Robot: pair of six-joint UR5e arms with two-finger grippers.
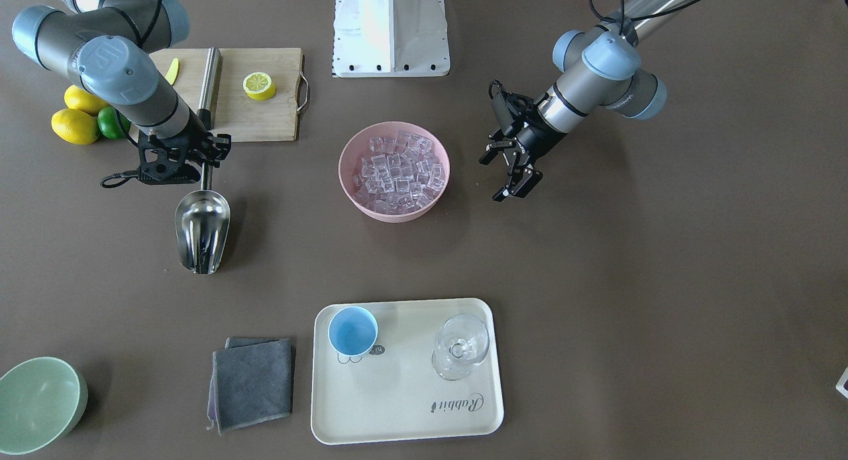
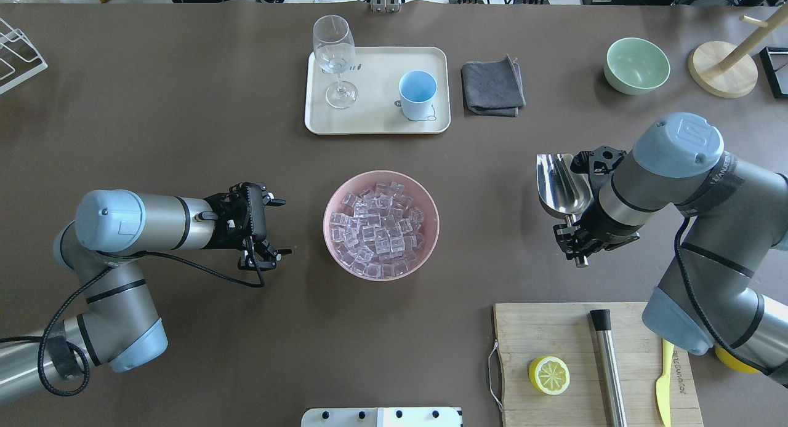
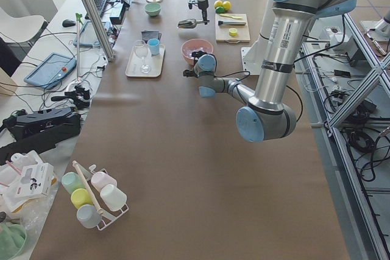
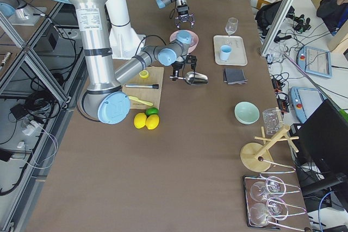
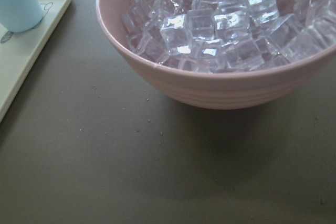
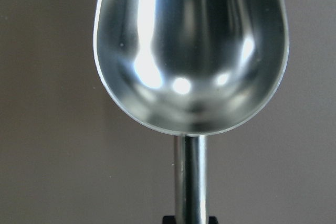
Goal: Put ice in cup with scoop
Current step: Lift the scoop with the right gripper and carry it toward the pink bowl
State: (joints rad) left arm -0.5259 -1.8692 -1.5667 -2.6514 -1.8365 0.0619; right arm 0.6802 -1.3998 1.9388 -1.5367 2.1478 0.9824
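Note:
The ice (image 2: 380, 229) is a heap of clear cubes in a pink bowl (image 2: 335, 255) at the table's middle; it also shows in the left wrist view (image 5: 220, 19). The light-blue cup (image 2: 417, 93) stands upright on a cream tray (image 2: 375, 122). My right gripper (image 2: 578, 237) is shut on the thin handle of the steel scoop (image 2: 561, 184), to the right of the bowl. The scoop's trough (image 6: 191, 51) is empty and faces up. My left gripper (image 2: 282, 227) is open and empty, just left of the pink bowl, and points at it.
A clear stemmed glass (image 2: 334, 58) stands on the tray beside the cup. A grey cloth (image 2: 492, 85) and a pale green bowl (image 2: 637, 64) lie beyond the scoop. A wooden board (image 2: 554, 328) holds a lemon half (image 2: 548, 375), a steel rod (image 2: 606, 359) and a yellow knife.

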